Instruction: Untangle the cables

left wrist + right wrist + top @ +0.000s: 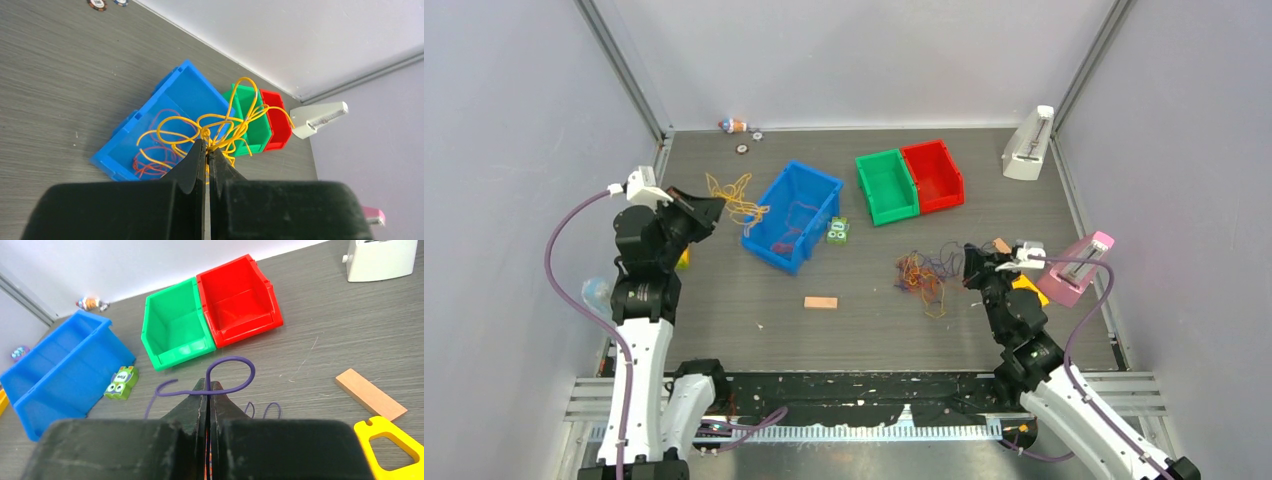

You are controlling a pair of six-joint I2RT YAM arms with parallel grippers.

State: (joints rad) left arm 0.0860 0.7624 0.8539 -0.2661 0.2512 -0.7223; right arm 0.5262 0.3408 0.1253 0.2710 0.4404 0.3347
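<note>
Left claw point(207, 149) clamps yellow cables point(205, 132) — right claw point(207, 388) clamps a purple cable point(232, 358).

In front of the blue bin point(792, 215) the table point(724, 320) lies bare and wide, broken only by 1 wooden block point(820, 302). Left of the blue bin, the yellow cables point(734, 197), pinched in the left gripper point(716, 207), fill the gap up to its wall. A green toy point(837, 231) sits just beside its right corner. Further right, the green bin point(886, 186) and red bin point(934, 175) stand touching, leaving a narrow lane beside the blue bin. Right and forward of it, the tangle of cables point(921, 277) and the right gripper point(972, 262), clamped on a purple cable point(235, 358), bar the way.
</note>
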